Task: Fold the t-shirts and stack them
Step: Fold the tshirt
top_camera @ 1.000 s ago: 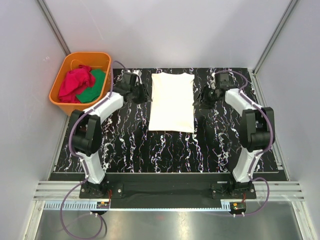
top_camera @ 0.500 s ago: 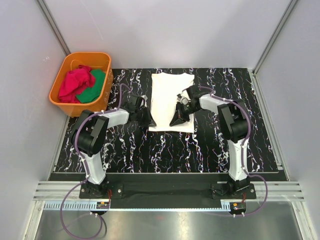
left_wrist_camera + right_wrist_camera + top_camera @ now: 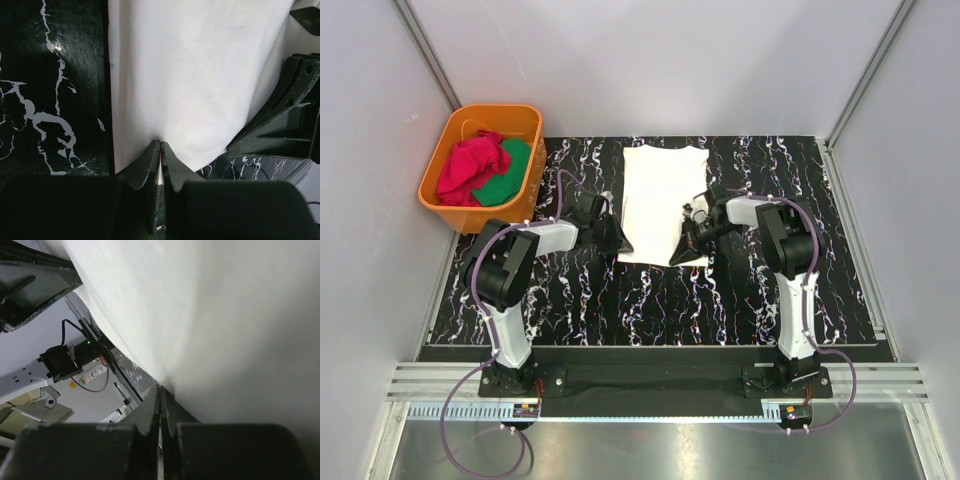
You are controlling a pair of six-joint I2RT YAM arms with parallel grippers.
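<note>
Pinching near hem of cream t-shirt [image 3: 660, 195]: left gripper [image 3: 160, 146] clamped on left corner, right gripper [image 3: 160, 390] shut around mid-hem. Shirt lies lengthwise mid-table [image 3: 570, 290], between the 2 arms.

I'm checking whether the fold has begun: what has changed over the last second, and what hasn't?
Both arms swung from midway along the cream-white t-shirt to its near hem. The left gripper and right gripper closed their fingers on the hem, the left near its corner, the right around the middle. The shirt otherwise lies flat as before; the orange tub is unchanged.
</note>
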